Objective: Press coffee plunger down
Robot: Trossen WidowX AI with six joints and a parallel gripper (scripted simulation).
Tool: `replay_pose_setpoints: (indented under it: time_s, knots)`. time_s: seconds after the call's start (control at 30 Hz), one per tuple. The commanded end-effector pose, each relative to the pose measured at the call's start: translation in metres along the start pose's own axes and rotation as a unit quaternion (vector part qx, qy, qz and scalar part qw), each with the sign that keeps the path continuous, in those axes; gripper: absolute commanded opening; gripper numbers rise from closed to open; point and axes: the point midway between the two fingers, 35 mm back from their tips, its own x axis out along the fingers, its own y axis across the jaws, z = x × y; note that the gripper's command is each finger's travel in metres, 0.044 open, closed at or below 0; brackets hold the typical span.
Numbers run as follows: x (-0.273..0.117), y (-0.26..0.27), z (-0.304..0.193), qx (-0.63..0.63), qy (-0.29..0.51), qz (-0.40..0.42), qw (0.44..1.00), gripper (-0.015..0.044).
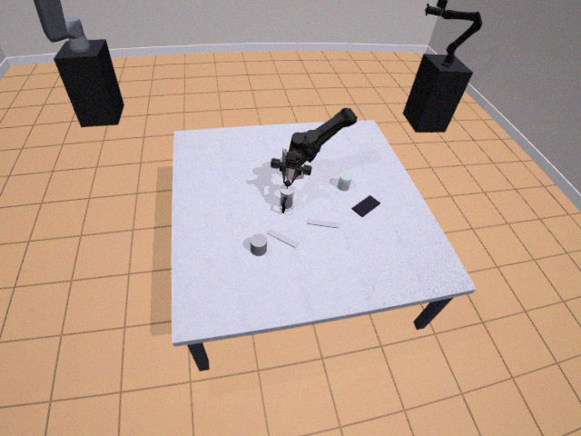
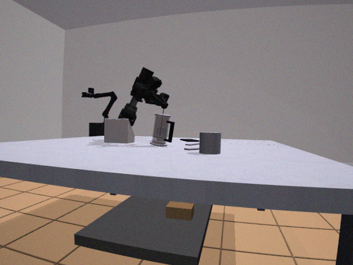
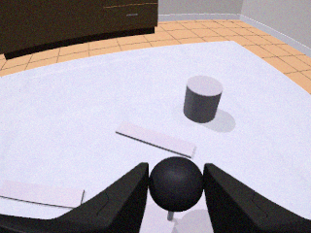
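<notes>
The coffee press (image 1: pixel 286 199) (image 2: pixel 161 128) stands on the table with its black handle (image 2: pixel 171 131) toward the right in the exterior view. There its glass body leans slightly to the right and its base looks slightly tilted. My gripper (image 1: pixel 287 182) (image 2: pixel 164 105) (image 3: pixel 175 170) is shut on the round black plunger knob (image 3: pixel 176 191), with one finger at each side of it. The knob is a short way above the lid (image 2: pixel 162 115). A short length of thin rod (image 2: pixel 163 111) shows between them and continues inside the glass to its lower part.
A dark grey cylinder (image 1: pixel 258 244) (image 2: pixel 210 143) (image 3: pixel 201 104) and two flat pale bars (image 1: pixel 282 237) (image 1: pixel 322 223) lie beyond the handle side. A pale green cylinder (image 1: pixel 344 182) and black slab (image 1: pixel 366 205) are right of the press in the top view. A grey block (image 2: pixel 116 130) stands near the arm.
</notes>
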Motion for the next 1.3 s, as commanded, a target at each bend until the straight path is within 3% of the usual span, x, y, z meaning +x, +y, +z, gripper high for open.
replay_pose_setpoints:
  time_s: [0.0,1.27]
  knots:
    - [0.0061,0.0003,-0.0142,0.021,0.023,0.007,0.999,0.0116]
    - [0.0089,-0.0035,-0.0112,0.02,0.023,0.007,1.0,0.0116]
